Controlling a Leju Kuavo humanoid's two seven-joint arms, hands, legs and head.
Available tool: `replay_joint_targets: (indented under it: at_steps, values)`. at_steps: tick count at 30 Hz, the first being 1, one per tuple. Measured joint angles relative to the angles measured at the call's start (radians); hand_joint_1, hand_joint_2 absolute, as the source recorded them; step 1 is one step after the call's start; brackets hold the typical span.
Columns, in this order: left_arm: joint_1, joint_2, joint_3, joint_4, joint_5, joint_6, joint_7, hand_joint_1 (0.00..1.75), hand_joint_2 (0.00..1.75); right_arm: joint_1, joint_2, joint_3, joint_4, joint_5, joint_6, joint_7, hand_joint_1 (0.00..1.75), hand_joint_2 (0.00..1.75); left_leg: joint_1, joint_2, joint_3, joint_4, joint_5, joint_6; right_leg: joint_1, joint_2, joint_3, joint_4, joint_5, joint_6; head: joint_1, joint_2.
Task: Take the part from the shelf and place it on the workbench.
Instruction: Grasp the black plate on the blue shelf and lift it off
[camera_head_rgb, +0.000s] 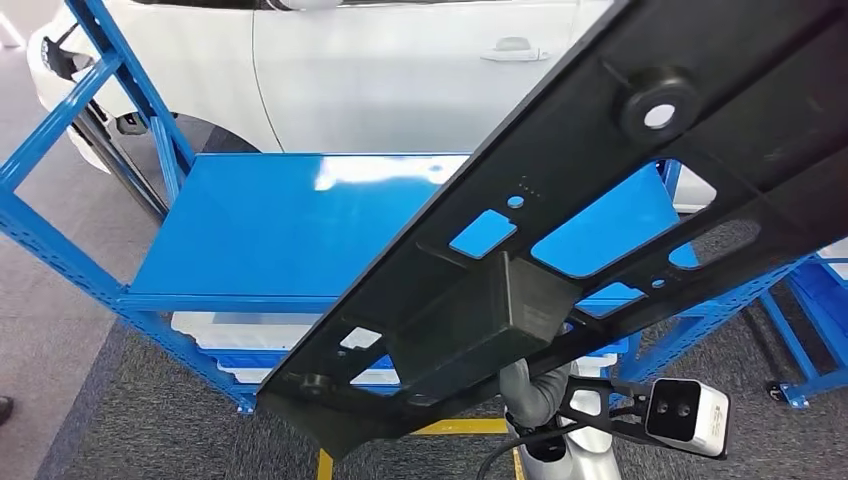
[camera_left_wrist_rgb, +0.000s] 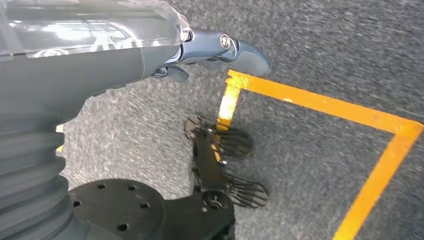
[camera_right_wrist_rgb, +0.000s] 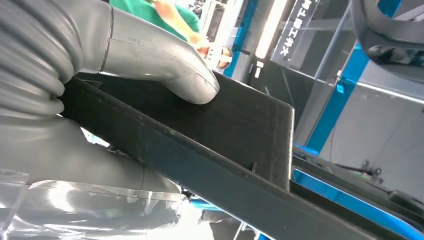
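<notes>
A: While the black part (camera_head_rgb: 560, 230) hangs slantwise like that, what worries you most?

B: Its length. The right robot hand (camera_right_wrist_rgb: 100, 100) grips it at the boxy block near the low end, thumb pressed on one face and fingers under it, so most of the part reaches far out past the grip. I judge it could twist or slide in the hold if the arm swings quickly.

A: And the surroundings?

B: The part is held above the blue shelf (camera_head_rgb: 270, 230), with the blue frame posts (camera_head_rgb: 120, 70) and a white car (camera_head_rgb: 400, 60) close behind. Turning toward the surface could knock the far end against any of those.

A: What about the other robot hand?

B: The left robot hand (camera_left_wrist_rgb: 220, 50) hangs over grey carpet and yellow floor tape (camera_left_wrist_rgb: 320, 100), holding nothing; its fingers are open.

A: Any containers?

B: Whitish trays (camera_head_rgb: 240, 335) sit on the lower shelf level; what they hold is hidden.
</notes>
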Motion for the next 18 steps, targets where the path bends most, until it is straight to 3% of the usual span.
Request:
replay_joint_targets:
  at_steps: [1, 3, 4, 5, 6, 8, 10, 11, 12, 14, 15, 16, 18]
  values:
    - [0.000, -0.003, -0.001, 0.000, -0.002, -0.004, -0.002, 0.00, 1.75, 0.000, 0.001, -0.004, -0.005, -0.003, 0.004, 0.000, 1.75, 1.75, 0.003, 0.002, -0.011, -0.006, 0.016, 0.005, 0.000, 0.001, -0.012, 0.034, -0.042, 0.004, 0.000, 0.000]
    - [-0.001, -0.005, -0.003, 0.000, -0.005, -0.013, -0.007, 0.00, 1.75, -0.001, 0.001, -0.008, -0.013, -0.007, 0.007, 0.000, 1.75, 1.75, 0.002, 0.005, -0.043, -0.005, 0.041, 0.010, -0.002, 0.002, -0.041, 0.158, -0.154, 0.008, 0.000, 0.000]
    - [0.000, -0.006, -0.004, 0.000, -0.006, -0.017, -0.010, 0.00, 1.75, 0.000, 0.001, -0.009, -0.016, -0.007, 0.005, 0.000, 1.75, 1.75, 0.002, 0.006, -0.061, -0.003, 0.053, 0.010, -0.002, 0.002, -0.049, 0.219, -0.185, 0.010, 0.000, 0.000]
    - [0.000, -0.006, -0.005, 0.000, -0.008, -0.020, -0.012, 0.00, 1.75, 0.000, 0.001, -0.009, -0.018, -0.006, 0.000, 0.000, 1.75, 1.75, 0.002, 0.007, -0.080, 0.000, 0.065, 0.008, -0.002, 0.002, -0.046, 0.261, -0.195, 0.011, 0.000, 0.000]
    - [-0.001, -0.007, -0.005, 0.000, -0.010, -0.022, -0.013, 0.00, 1.75, 0.000, 0.001, -0.009, -0.020, -0.004, -0.005, 0.000, 1.75, 1.75, 0.002, 0.008, -0.098, 0.004, 0.075, 0.006, -0.002, 0.002, -0.028, 0.268, -0.181, 0.010, 0.000, 0.000]
    - [-0.001, -0.008, -0.006, 0.000, -0.015, -0.024, -0.013, 0.00, 1.75, -0.001, 0.001, -0.009, -0.024, 0.001, -0.013, 0.000, 1.75, 1.75, 0.002, 0.008, -0.133, 0.018, 0.093, 0.001, -0.001, 0.002, 0.064, 0.178, -0.135, 0.006, 0.000, 0.000]
    - [-0.002, -0.009, -0.007, 0.000, -0.017, -0.025, -0.013, 0.00, 1.75, -0.002, 0.002, -0.009, -0.030, 0.004, -0.016, 0.000, 1.75, 1.75, 0.000, 0.007, -0.157, 0.035, 0.106, -0.008, 0.002, 0.002, 0.167, 0.039, -0.142, -0.003, 0.000, 0.000]
    - [-0.003, -0.009, -0.007, 0.000, -0.018, -0.025, -0.012, 0.00, 1.75, -0.004, 0.003, -0.009, -0.034, 0.005, -0.018, 0.000, 1.75, 1.75, 0.000, 0.006, -0.162, 0.041, 0.112, -0.013, 0.005, 0.003, 0.193, -0.003, -0.155, -0.008, 0.000, 0.000]
    - [-0.004, -0.009, -0.007, 0.000, -0.019, -0.025, -0.012, 0.00, 1.75, -0.005, 0.003, -0.009, -0.038, 0.006, -0.021, -0.001, 1.75, 1.75, 0.000, 0.005, -0.165, 0.042, 0.119, -0.019, 0.008, 0.003, 0.201, -0.021, -0.162, -0.014, -0.001, 0.000]
    - [-0.006, -0.007, -0.008, 0.000, -0.021, -0.025, -0.010, 0.00, 1.75, -0.005, 0.003, -0.009, -0.043, 0.008, -0.031, 0.000, 1.75, 1.75, 0.003, 0.004, -0.170, 0.041, 0.129, -0.033, 0.008, 0.002, 0.186, -0.023, -0.145, -0.029, -0.001, 0.000]
    - [-0.006, -0.006, -0.008, 0.000, -0.023, -0.024, -0.009, 0.00, 1.75, -0.005, 0.003, -0.008, -0.045, 0.008, -0.036, 0.000, 1.75, 1.75, 0.005, 0.003, -0.177, 0.052, 0.112, -0.039, 0.007, 0.000, 0.175, -0.024, -0.133, -0.037, -0.001, 0.000]
    - [-0.005, -0.005, -0.008, 0.000, -0.023, -0.023, -0.008, 0.00, 1.75, -0.005, 0.003, -0.007, -0.047, 0.007, -0.041, 0.000, 1.75, 1.75, 0.006, 0.002, -0.188, 0.081, 0.074, -0.045, 0.005, -0.001, 0.161, -0.026, -0.119, -0.044, -0.001, 0.000]
    - [-0.006, -0.005, -0.010, 0.000, -0.023, -0.022, -0.006, 0.00, 1.75, -0.005, 0.003, -0.004, -0.050, 0.005, -0.055, 0.000, 1.75, 1.75, 0.010, 0.002, -0.218, 0.194, -0.035, -0.055, 0.005, -0.002, 0.128, -0.026, -0.093, -0.051, -0.001, 0.000]
